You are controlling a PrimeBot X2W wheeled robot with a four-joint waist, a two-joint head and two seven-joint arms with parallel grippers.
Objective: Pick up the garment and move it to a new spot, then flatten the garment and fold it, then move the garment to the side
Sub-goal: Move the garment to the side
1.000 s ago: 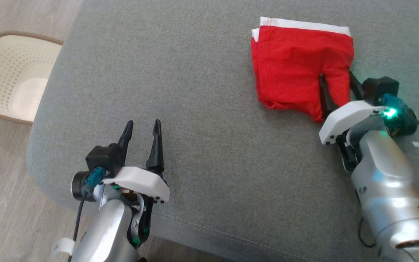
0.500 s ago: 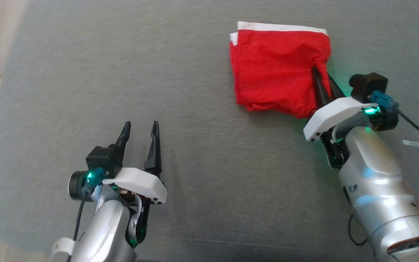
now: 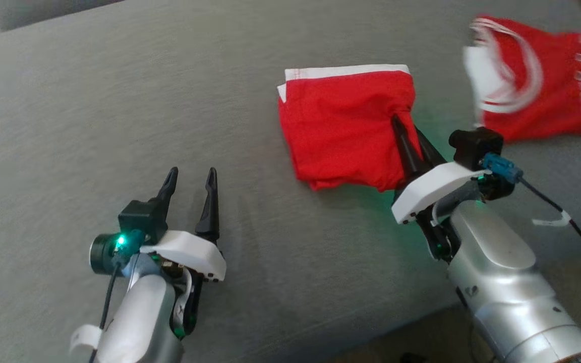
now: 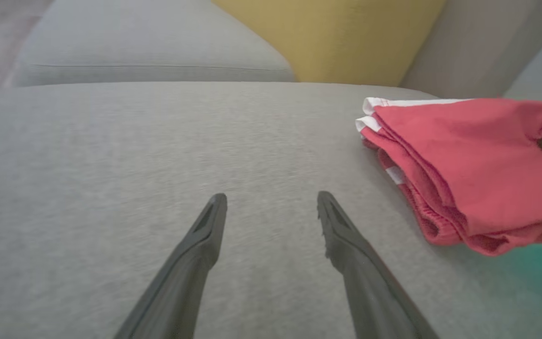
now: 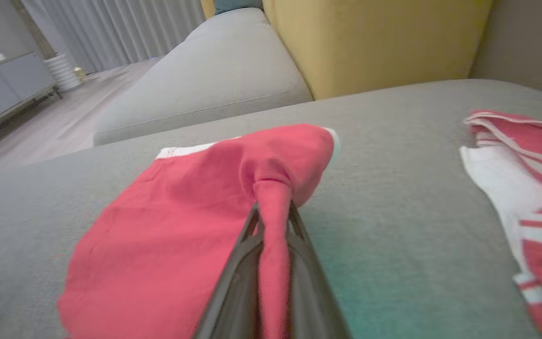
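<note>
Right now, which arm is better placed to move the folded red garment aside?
Right: the right gripper is shut on the folded red cloth garment; the open left gripper is apart from it.

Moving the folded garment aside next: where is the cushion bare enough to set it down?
Bare: the wide grey cushion left of the folded red garment, beyond the open left gripper. Crowded: the right side, where the right gripper pinches it beside a red-and-white garment.
</note>
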